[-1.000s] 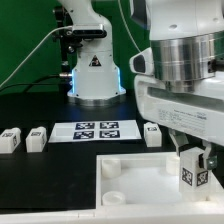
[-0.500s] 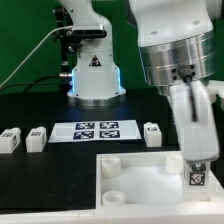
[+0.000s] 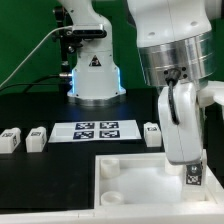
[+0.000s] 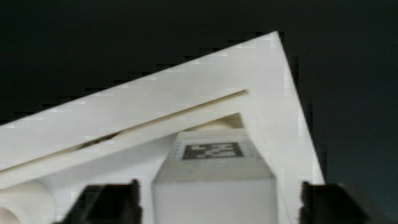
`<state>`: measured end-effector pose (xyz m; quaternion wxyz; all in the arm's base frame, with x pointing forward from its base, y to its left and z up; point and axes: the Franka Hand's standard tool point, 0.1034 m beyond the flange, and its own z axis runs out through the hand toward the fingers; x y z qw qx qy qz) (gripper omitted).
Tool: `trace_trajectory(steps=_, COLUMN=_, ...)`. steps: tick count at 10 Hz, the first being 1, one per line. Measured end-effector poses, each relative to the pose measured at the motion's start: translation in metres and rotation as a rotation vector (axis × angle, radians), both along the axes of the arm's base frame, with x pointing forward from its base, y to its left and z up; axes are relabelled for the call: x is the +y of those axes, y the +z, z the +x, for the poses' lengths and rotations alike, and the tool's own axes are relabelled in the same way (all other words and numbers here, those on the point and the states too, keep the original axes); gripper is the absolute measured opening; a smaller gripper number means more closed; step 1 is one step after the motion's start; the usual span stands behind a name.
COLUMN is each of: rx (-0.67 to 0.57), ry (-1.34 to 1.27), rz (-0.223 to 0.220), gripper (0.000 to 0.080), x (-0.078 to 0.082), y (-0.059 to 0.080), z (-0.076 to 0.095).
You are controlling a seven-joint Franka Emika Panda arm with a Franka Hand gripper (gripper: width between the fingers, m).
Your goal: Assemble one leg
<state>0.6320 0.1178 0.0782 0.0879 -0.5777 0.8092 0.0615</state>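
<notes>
Black table [image 3: 30,170]; you see three spare legs [image 3: 37,138] and the marker board [image 3: 95,130] mid-frame. Gripper [image 3: 190,176] clamps the leg [image 3: 191,177] over the tabletop [image 3: 130,185], lower right. Wrist view alone shows the corner [image 4: 267,60].

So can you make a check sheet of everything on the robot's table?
Surface: black table, marker board flat on it.
Job's things: one leg in the gripper, over the white tabletop; three loose legs lie on the table.
Clutter: nothing seen.
Grippers: shut on the leg, tag showing between the fingers.
Cables: black cable behind.
Surroundings: green backdrop, robot base.
</notes>
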Motion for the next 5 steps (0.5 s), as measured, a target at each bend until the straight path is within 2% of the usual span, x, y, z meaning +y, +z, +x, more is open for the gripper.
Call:
trace_trajectory(steps=1, rx=0.0, ry=0.001, rz=0.0, gripper=0.059, x=0.0, y=0.0, z=0.0)
trace_trajectory(steps=2, rx=0.0, ry=0.001, rz=0.0, gripper=0.059, x=0.0, y=0.0, z=0.0)
trace_trajectory(steps=3, rx=-0.003, ry=0.004, rz=0.0, gripper=0.0638, x=0.002, y=0.0, z=0.0)
trace_trajectory(steps=5, rx=-0.03, ry=0.022, rz=-0.001, gripper=0.0646, x=0.013, y=0.009, z=-0.008)
